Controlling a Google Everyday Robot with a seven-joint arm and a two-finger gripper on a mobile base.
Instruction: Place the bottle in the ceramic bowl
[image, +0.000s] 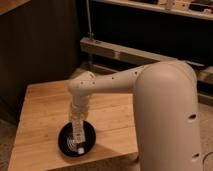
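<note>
The black ceramic bowl (63, 142) sits on the wooden table (42, 107) near its front edge. The white arm reaches down from the right, and my gripper (76, 120) hangs straight over the bowl's middle. The slim white bottle (78, 136) runs down from the gripper into the bowl, nearly upright. Its lower end (80, 149) is at or just above the bowl's inside. The gripper's own end is hidden against the bottle and the arm.
The robot's large white body (167, 120) fills the right side, close to the table's right edge. A dark wall and a metal shelf rail (120, 52) stand behind the table. The floor shows at the front left.
</note>
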